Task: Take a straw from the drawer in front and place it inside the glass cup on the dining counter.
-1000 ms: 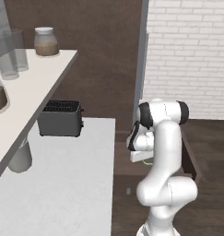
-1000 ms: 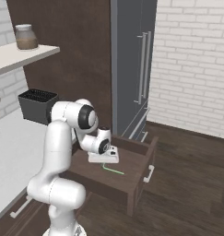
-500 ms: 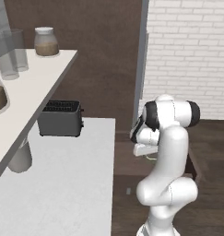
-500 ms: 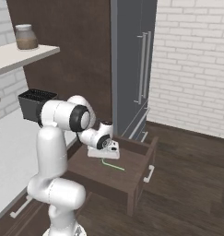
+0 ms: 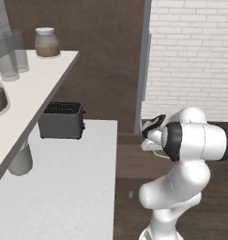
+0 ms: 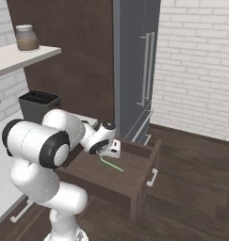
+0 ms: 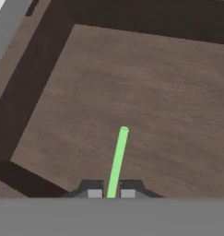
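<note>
In the right base view the drawer [image 6: 134, 184] stands pulled open at about 5 o'clock of the frame centre, its pale handle [image 6: 152, 178] on the front face, and the arm reaches down into it from 9 o'clock. The gripper [image 6: 107, 154] hangs just over the drawer floor near the back wall, with the straw [image 6: 111, 164] running out from under it toward 4 o'clock as a thin green line. In the hand view the straw [image 7: 117, 162] passes between the two fingertips [image 7: 92, 189] at 6 o'clock and points up toward 12 o'clock, its free end ringed and clear of the brown drawer floor [image 7: 168, 97]; the tips sit close on either side of it, pinching it. The drawer's dark walls frame the floor at 12 and 9 o'clock in that view. In the left base view the arm's big white elbow fills the 4 o'clock area, and a short sliver of the straw [image 5: 159, 153] shows just at its left edge. The white worktop [image 5: 64, 187] lies at 7 o'clock with a black toaster [image 5: 62, 120] at 9 o'clock. Above it a white shelf [image 5: 33, 89] carries a lidded jar [image 5: 46, 42] at 11 o'clock and a tall glass [image 5: 11, 55] at 10 o'clock. A grey fridge [image 6: 134, 61] stands at 12 o'clock in the right base view.
</note>
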Robot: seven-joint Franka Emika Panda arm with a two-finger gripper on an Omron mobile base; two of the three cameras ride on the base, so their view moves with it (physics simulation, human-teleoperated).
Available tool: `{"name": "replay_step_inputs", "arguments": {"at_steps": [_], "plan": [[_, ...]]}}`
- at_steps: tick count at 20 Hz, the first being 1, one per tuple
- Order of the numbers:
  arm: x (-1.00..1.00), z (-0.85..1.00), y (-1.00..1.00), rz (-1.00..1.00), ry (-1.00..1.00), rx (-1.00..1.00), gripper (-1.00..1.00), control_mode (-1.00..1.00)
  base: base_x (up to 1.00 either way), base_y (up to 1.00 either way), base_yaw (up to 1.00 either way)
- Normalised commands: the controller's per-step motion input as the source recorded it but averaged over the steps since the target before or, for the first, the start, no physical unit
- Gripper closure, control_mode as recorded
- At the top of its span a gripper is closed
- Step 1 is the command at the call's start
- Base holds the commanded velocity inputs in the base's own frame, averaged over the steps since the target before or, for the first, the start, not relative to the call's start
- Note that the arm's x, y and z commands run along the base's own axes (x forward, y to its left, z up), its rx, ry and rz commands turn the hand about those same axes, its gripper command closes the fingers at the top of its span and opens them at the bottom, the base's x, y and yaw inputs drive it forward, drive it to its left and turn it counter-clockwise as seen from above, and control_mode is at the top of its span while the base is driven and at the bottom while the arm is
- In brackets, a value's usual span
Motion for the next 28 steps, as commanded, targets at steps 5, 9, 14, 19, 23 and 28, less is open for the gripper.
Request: {"name": "replay_step_inputs", "arguments": {"at_steps": [5, 9, 14, 19, 23, 28], "plan": [[0.00, 1.00, 0.13, -0.18, -0.02, 0.02, 1.00, -1.00, 0.00, 0.00, 0.00], [0.00, 1.00, 0.14, -0.20, 0.00, 0.00, 1.00, -1.00, 0.00, 0.00, 0.00], [-0.10, 1.00, 0.00, -0.20, 0.05, 0.00, 1.00, -1.00, 0.00, 0.00, 0.00], [-0.48, 1.00, 0.00, -0.17, 0.08, 0.00, 1.00, -1.00, 0.00, 0.00, 0.00], [-0.83, 0.83, 0.00, -0.10, 0.02, 0.00, 1.00, -1.00, 0.00, 0.00, 0.00], [-1.00, 0.09, 0.00, -0.03, 0.00, 0.00, 1.00, -1.00, 0.00, 0.00, 0.00]]}}
